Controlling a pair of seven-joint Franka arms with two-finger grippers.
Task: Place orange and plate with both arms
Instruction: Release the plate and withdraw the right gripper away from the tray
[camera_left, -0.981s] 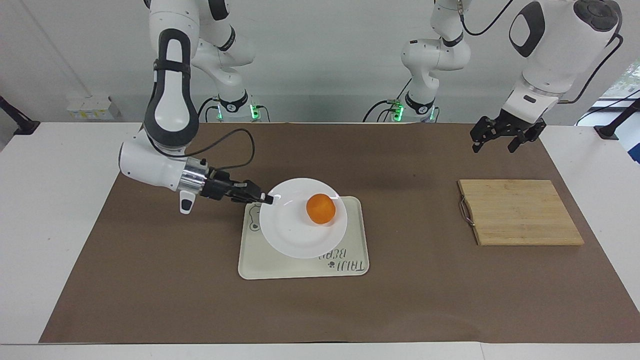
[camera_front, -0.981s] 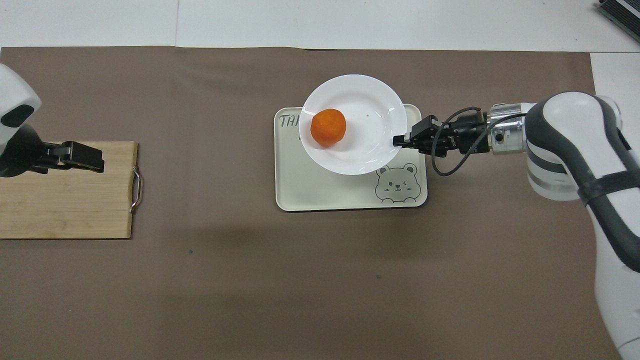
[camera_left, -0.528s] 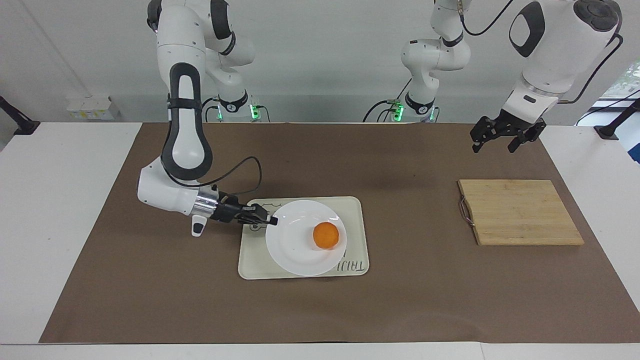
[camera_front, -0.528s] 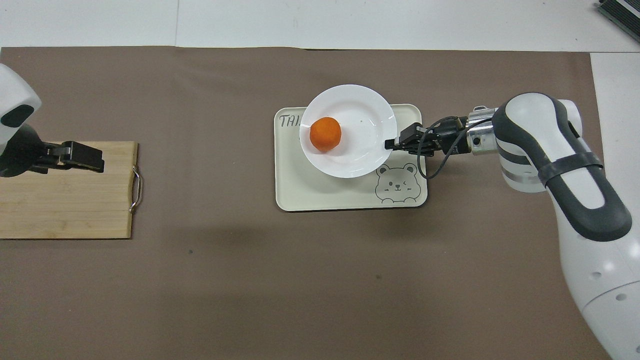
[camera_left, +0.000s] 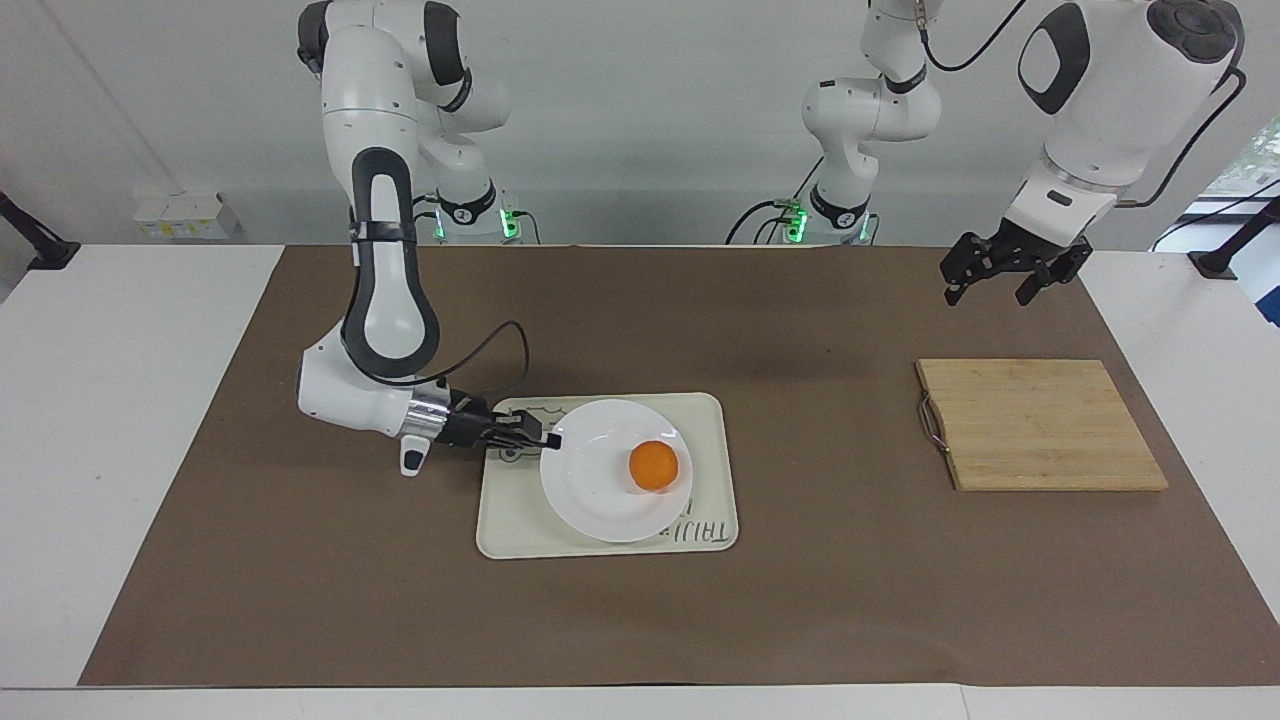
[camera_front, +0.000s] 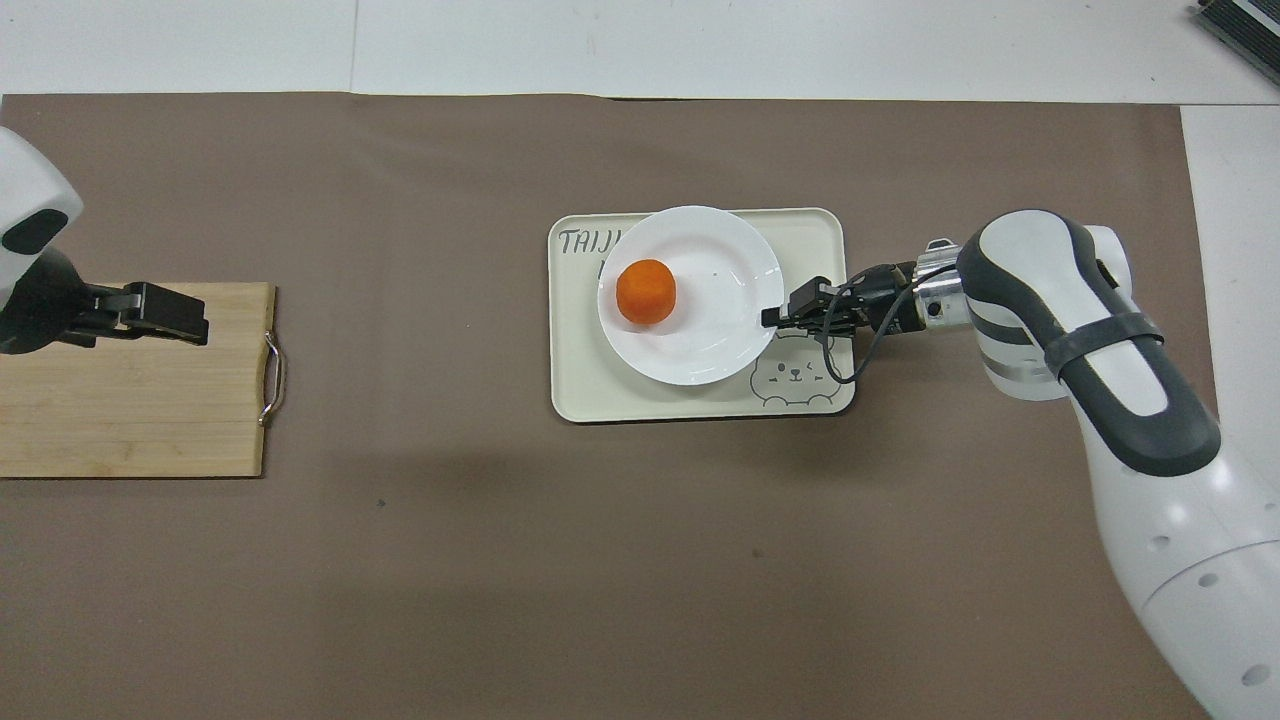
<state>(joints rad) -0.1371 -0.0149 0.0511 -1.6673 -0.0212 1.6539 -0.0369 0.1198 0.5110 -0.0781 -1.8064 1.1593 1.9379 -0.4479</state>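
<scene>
The right gripper (camera_left: 548, 439) is clamped on the rim of the plate (camera_left: 600, 490), which now sits low on the tray (camera_left: 712, 540) with the orange (camera_left: 653, 466) resting on it toward the left arm's end, the edge grip likely chosen to keep the fruit level during the set-down. The left gripper (camera_left: 1010, 272) waits with its 2 fingers spread above the mat near the cutting board (camera_left: 1040, 425). Compared with 1 second ago, the plate has dropped from a raised, tilted carry onto the tray.
</scene>
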